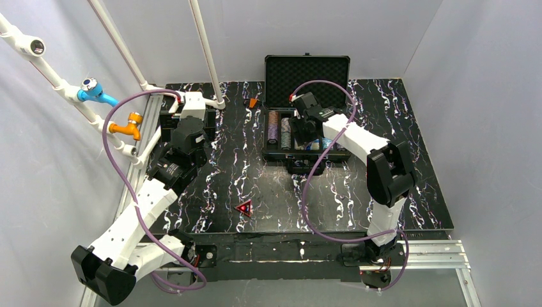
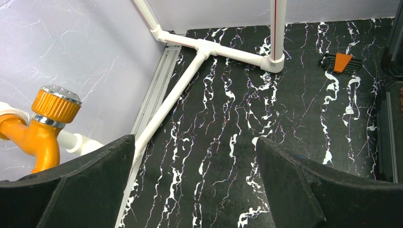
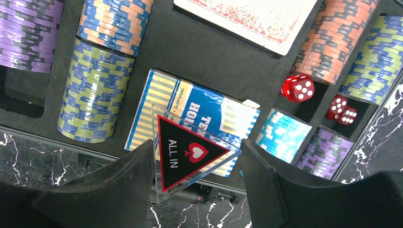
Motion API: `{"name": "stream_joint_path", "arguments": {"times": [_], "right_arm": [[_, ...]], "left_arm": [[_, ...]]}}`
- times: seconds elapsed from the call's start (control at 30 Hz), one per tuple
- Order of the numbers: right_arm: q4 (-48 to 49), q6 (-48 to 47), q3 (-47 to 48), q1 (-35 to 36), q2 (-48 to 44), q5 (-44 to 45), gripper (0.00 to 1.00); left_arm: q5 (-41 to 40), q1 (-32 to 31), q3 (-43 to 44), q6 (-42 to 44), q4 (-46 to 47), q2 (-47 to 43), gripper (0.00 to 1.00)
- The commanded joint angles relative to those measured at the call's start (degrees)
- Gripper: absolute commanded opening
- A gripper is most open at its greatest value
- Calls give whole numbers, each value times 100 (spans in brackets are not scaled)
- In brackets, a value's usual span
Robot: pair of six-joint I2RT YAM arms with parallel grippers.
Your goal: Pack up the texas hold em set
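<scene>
Right gripper [image 3: 197, 151] pinching the triangle [image 3: 183, 152] marked "ALL IN" over the open case [image 1: 307, 69], top centre of the overhead view.
It's above the blue deck [image 3: 209, 110] reading "TEX… HO…"; left gripper [image 2: 195, 161] spread wide, upper left; second triangle [image 1: 243, 207] lower centre.

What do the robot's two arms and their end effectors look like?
Both the left arm and right arm have white shells, black joints and a looping purple cable. The left end effector and right end effector have broad matte black fingers.
</scene>
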Motion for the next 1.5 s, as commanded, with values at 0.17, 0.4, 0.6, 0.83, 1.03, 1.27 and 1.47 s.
{"name": "stream_joint_path", "arguments": {"times": [0.17,0.4,0.6,0.83,1.03,1.27,1.47], "right_arm": [[305,-42,292,-117,77,-258,56],[353,-86,275,-146,152,-275,56],[415,-143,231,-177,198,-301,56],[519,-258,163,-208,229,-340,57],[561,-341,136,-219,256,-390,60],[604,-378,159,-220,338,-377,63],[596,-405,147,-224,389,-354,64]], "left_arm": [[7,25,75,-74,21,2,98],[16,25,82,-77,21,15,98],[28,22,84,-74,14,28,98],[29,25,81,-76,13,38,98],[47,25,88,-84,13,41,98],[55,25,92,-90,4,45,98],[55,25,93,-91,7,40,98]]}}
